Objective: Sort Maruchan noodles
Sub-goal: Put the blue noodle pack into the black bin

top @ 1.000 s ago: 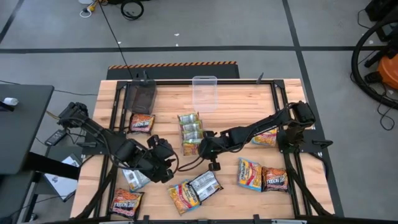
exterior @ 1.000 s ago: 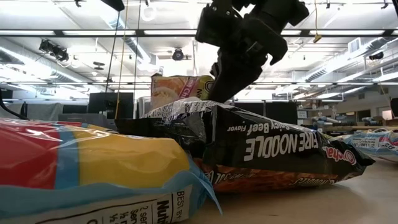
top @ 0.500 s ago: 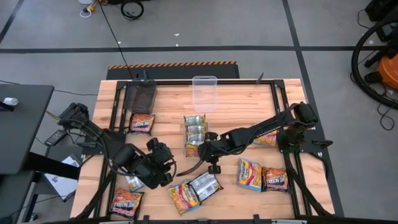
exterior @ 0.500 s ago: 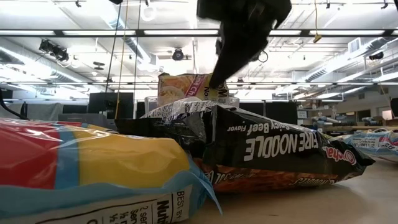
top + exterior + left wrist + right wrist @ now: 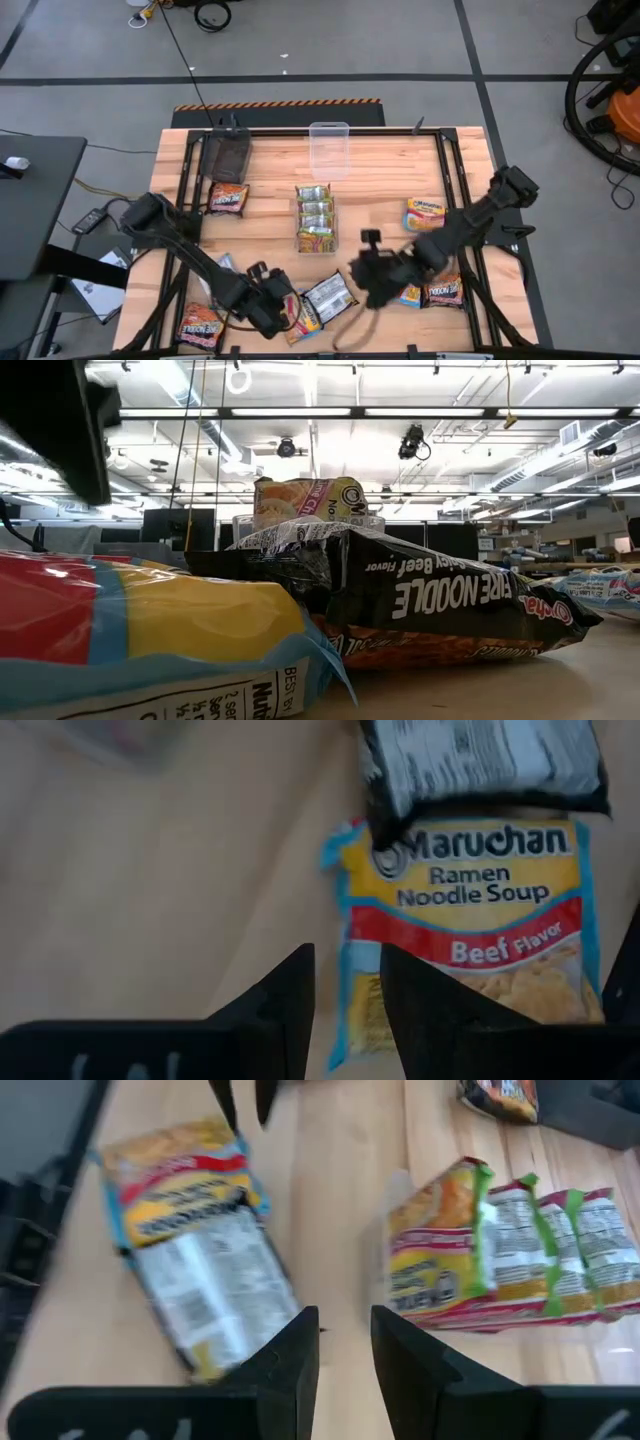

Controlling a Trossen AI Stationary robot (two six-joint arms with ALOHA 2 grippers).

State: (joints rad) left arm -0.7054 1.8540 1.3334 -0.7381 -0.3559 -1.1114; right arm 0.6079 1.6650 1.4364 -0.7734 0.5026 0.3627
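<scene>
The Maruchan packets lie scattered on the wooden table. A stack of yellow-green ones (image 5: 315, 218) sits in a clear bin in the middle, and its top packet (image 5: 305, 495) shows above the bin's rim. My left gripper (image 5: 284, 311) hovers low by the near edge, open by a narrow gap, just short of a yellow beef packet (image 5: 470, 910). A black-and-silver packet (image 5: 330, 294) overlaps that packet's far end. My right gripper (image 5: 362, 280) hangs over bare wood right of that pair, open by a narrow gap (image 5: 345, 1350), holding nothing.
Dark brown-orange packets lie at the left far side (image 5: 228, 198) and the near left corner (image 5: 205, 325). Other packets lie right of centre (image 5: 425, 215) and near the right edge (image 5: 428, 290). A second clear bin (image 5: 329, 148) and a dark bin (image 5: 228, 153) stand at the far edge.
My right gripper straightened the clear bin with the yellow-green stack in it and let go. It then swung back toward the near edge and the right. My left gripper travelled toward the near edge, up to the yellow beef packet.
</scene>
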